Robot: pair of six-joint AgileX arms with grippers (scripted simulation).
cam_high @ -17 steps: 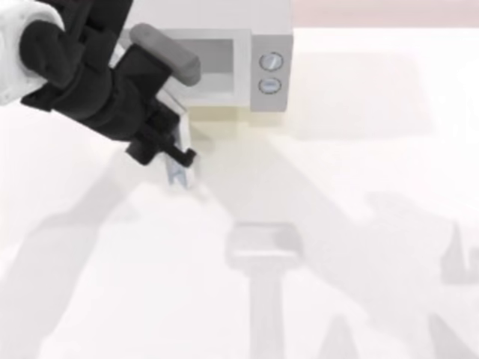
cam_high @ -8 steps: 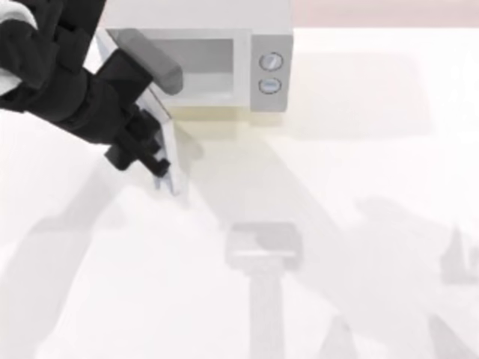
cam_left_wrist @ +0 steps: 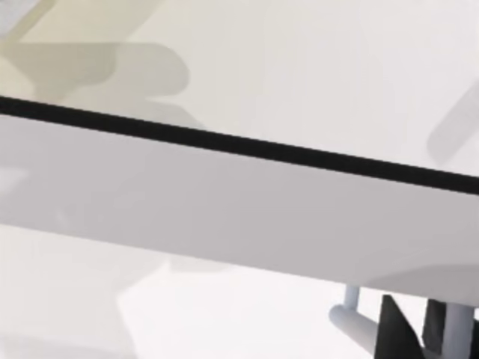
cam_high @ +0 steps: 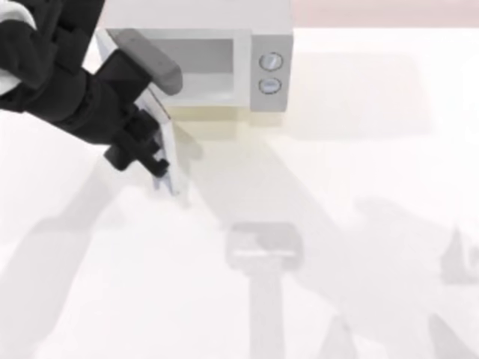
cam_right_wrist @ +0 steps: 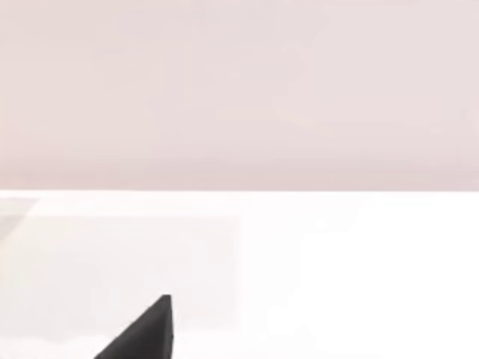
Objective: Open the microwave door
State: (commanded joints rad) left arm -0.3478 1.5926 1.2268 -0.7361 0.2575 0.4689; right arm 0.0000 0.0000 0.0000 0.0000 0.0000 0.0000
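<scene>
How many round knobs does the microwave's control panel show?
2: upper knob and lower knob, stacked on the microwave panel right of the open cavity. None seem hidden.

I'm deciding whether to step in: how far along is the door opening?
Mostly done: the microwave door stands swung wide, exposing the pale cavity of the microwave. In hand: the left gripper is at the door's free edge by the handle. Left: pushing the door further open. The right arm is out of the top view.

This is not a real room but a rendered test scene. The worktop (cam_high: pixel 359 149) is plain white without any texture, the wall behind it is flat pale pink, and the only appliance is a simple light-grey microwave (cam_high: pixel 224 45).
</scene>
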